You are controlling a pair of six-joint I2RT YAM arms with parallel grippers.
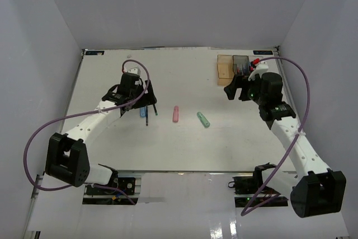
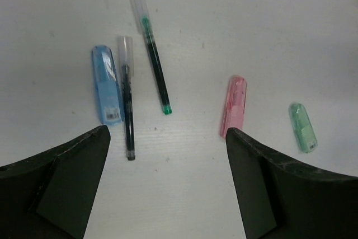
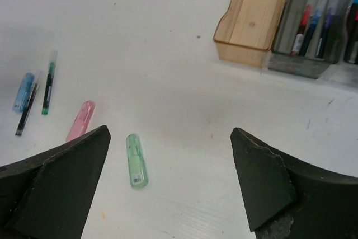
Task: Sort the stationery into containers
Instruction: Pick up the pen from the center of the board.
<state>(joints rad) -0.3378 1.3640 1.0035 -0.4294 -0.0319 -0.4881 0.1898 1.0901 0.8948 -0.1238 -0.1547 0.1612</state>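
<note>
Between and just ahead of the left jaws, which are hanging spread wide and gripping nothing, five loose pieces are lying flat on the bench [image 2: 268, 20]. A blue stick [image 2: 106, 85] is lying just beyond the tip of one jaw, with a dark pen [image 2: 127, 104] running alongside it, nearly touching. A green pen [image 2: 154, 65] is slanting a little farther out. A pink stick [image 2: 234, 106] is ending just off the opposite jaw's tip, and a mint stick [image 2: 303, 127] is resting outside that jaw, apart from the rest. The jaws seem to be moving wide open towards this cluster to pick up a piece. The dark pen is crowding the blue stick, which is likely to make a clean single pick awkward, so the pink stick, lying alone, is looking like the easier target.

Ahead of the right jaws, likewise released and empty, the containers are standing in a row. An amber bin [image 3: 254, 18] is showing only its bare floor, and beside it a smoky grey bin [image 3: 313, 26] is already holding several capped pens side by side. A third bin is barely entering at the edge, too cropped to read. The mint stick is showing low between these jaws, but they are well away from it. Sorting is looking partly done, and the sticks may be meant for the amber bin.
</note>
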